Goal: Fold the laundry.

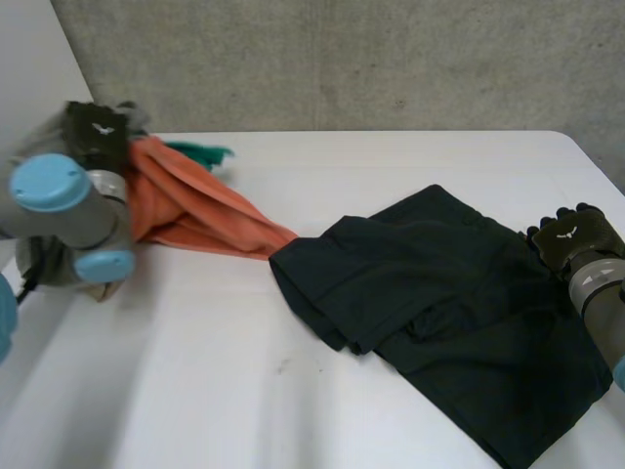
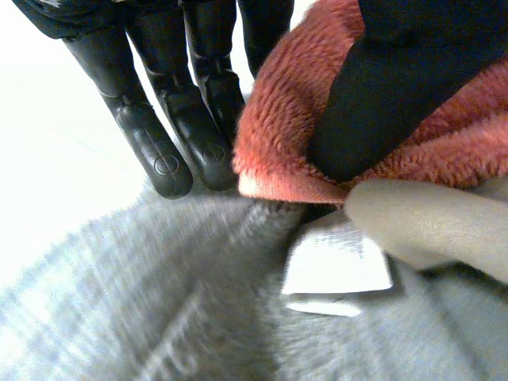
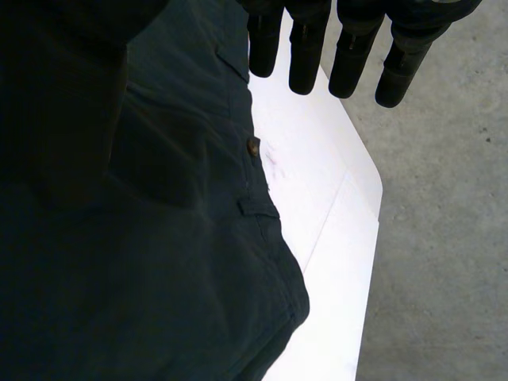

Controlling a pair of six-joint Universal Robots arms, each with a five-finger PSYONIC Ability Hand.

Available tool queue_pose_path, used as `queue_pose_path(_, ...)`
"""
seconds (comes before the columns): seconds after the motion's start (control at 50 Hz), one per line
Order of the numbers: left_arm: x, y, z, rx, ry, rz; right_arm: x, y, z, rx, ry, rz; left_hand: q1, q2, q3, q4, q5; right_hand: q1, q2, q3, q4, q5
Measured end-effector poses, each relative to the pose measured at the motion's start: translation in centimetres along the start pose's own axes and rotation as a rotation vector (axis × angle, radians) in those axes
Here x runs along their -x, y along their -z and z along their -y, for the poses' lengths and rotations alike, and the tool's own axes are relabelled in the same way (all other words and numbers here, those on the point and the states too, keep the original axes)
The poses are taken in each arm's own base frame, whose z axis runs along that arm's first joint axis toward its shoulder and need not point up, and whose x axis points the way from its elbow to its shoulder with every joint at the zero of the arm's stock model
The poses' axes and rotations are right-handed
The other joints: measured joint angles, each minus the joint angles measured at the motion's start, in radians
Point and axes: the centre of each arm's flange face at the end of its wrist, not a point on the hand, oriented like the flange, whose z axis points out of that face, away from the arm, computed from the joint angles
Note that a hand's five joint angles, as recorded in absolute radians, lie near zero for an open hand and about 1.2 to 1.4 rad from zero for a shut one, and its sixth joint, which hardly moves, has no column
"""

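Pinching the orange fleece [image 1: 195, 210] at upper left, apparently to pull it clear, is the left hand [image 1: 96, 132], while the right hand [image 1: 574, 237] rests slack-fingered at the waistband of the dark trousers [image 1: 439, 293], centre right.

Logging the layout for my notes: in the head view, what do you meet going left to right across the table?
left hand → orange cloth → dark garment → right hand

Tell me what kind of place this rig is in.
Probably a lab or test cell, not a home: bare white table, raw grey concrete wall behind it, with an orange fleece garment and dark navy trousers as work pieces.
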Motion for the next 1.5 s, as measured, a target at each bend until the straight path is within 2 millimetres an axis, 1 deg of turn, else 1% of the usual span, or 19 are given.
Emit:
queue_pose_path(0.1, 3.1, -1.4, -2.1, 0.066, -0.058, 0.104, 0.4, 0.2, 0.2, -0.007, 0.005, 0.010, 0.000, 0.001, 0.000, 0.000, 0.000, 0.000, 0.000, 0.000, 0.000, 0.000)
queue_pose_path(0.2, 4.3, -1.5, -2.7, 0.085, -0.070, 0.136, 0.8, 0.3, 0.3, -0.012, 0.010, 0.020, 0.000, -0.001, 0.001, -0.002, 0.000, 0.000, 0.000, 0.000, 0.000, 0.000)
queue_pose_path(0.24, 4.1, -1.1, -2.6, 0.081, -0.067, 0.126, 0.9, 0.4, 0.4, -0.013, 0.011, 0.023, -0.273, -0.285, -0.259, -0.265, -0.239, 0.000, 0.000, 0.000, 0.000, 0.000)
queue_pose_path(0.26, 4.0, -0.9, -2.5, 0.077, -0.066, 0.117, 0.9, 0.4, 0.4, -0.013, 0.011, 0.024, -0.273, -0.285, -0.259, -0.265, -0.239, 0.000, 0.000, 0.000, 0.000, 0.000)
queue_pose_path(0.28, 3.7, -0.5, -2.1, 0.068, -0.063, 0.100, 1.0, 0.4, 0.4, -0.014, 0.012, 0.025, -0.546, -0.549, -0.539, -0.553, -0.507, 0.000, 0.000, 0.000, 0.000, 0.000)
queue_pose_path(0.32, 3.1, 0.4, -1.2, 0.043, -0.057, 0.065, 1.0, 0.4, 0.4, -0.014, 0.012, 0.027, -0.741, -0.761, -0.751, -0.770, -0.709, 0.000, 0.000, 0.000, 0.000, 0.000)
queue_pose_path(0.4, 2.1, 2.4, 1.3, -0.016, -0.044, -0.016, 1.1, 0.5, 0.4, -0.014, 0.012, 0.030, -0.880, -0.949, -0.939, -0.955, -0.895, 0.000, 0.000, 0.000, 0.000, 0.000)
queue_pose_path(0.6, 1.4, 8.0, 6.3, -0.117, -0.009, -0.222, 1.2, 0.5, 0.3, -0.011, 0.012, 0.034, -0.893, -0.975, -0.961, -0.977, -0.914, 0.000, 0.000, 0.000, 0.000, 0.000)
queue_pose_path(0.62, 1.2, 9.7, 7.2, -0.124, 0.009, -0.296, 1.2, 0.5, 0.2, -0.010, 0.012, 0.034, -0.893, -0.977, -0.961, -0.977, -0.914, 0.000, 0.000, 0.000, 0.000, 0.000)
queue_pose_path(0.76, -0.3, 14.0, 8.4, -0.088, 0.075, -0.544, 1.2, 0.5, 0.1, -0.008, 0.011, 0.035, -0.893, -0.978, -0.961, -0.977, -0.914, 0.000, 0.000, 0.000, 0.000, 0.000)
queue_pose_path(0.88, -2.7, 15.4, 7.8, -0.044, 0.098, -0.675, 1.3, 0.6, 0.0, -0.004, 0.012, 0.039, -0.893, -0.978, -0.961, -0.977, -0.914, 0.000, 0.000, 0.000, 0.000, 0.000)
queue_pose_path(1.06, -7.5, 13.5, 4.5, -0.012, 0.054, -0.708, 1.3, 0.6, -0.2, 0.003, 0.012, 0.041, -0.867, -0.945, -0.937, -0.949, -0.885, 0.000, 0.000, 0.000, 0.000, 0.000)
queue_pose_path(1.14, -8.2, 12.1, 3.4, -0.012, 0.011, -0.665, 1.3, 0.5, -0.3, 0.005, 0.011, 0.041, -0.388, -0.502, -0.500, -0.521, -0.467, 0.000, 0.000, 0.000, 0.000, 0.000)
queue_pose_path(1.16, -8.2, 11.8, 3.3, -0.011, 0.006, -0.654, 1.3, 0.5, -0.3, 0.005, 0.011, 0.041, -0.388, -0.502, -0.500, -0.521, -0.467, 0.000, 0.000, 0.000, 0.000, 0.000)
queue_pose_path(1.2, -7.9, 10.9, 2.9, -0.009, -0.009, -0.610, 1.3, 0.5, -0.3, 0.005, 0.011, 0.041, -0.109, -0.224, -0.225, -0.226, -0.180, 0.000, 0.000, 0.000, 0.000, 0.000)
queue_pose_path(1.26, -6.9, 9.0, 2.0, 0.000, -0.032, -0.497, 1.3, 0.5, -0.3, 0.006, 0.011, 0.041, -0.027, -0.026, -0.047, -0.019, -0.010, 0.000, 0.000, 0.000, 0.000, 0.000)
queue_pose_path(1.4, -3.2, 4.9, 0.2, 0.022, -0.090, -0.221, 1.3, 0.5, -0.3, 0.005, 0.012, 0.042, -0.027, -0.016, -0.039, 0.000, -0.010, 0.000, 0.000, 0.000, 0.000, 0.000)
queue_pose_path(1.42, -1.2, 3.4, -0.4, 0.027, -0.108, -0.127, 1.4, 0.6, -0.3, 0.003, 0.013, 0.043, -0.027, -0.015, -0.039, 0.000, -0.010, 0.000, 0.000, 0.000, 0.000, 0.000)
queue_pose_path(1.5, 1.6, 1.5, -1.4, 0.032, -0.136, -0.018, 1.5, 0.6, -0.2, 0.001, 0.014, 0.045, -0.027, -0.012, -0.019, 0.000, -0.010, 0.000, 0.000, 0.000, 0.000, 0.000)
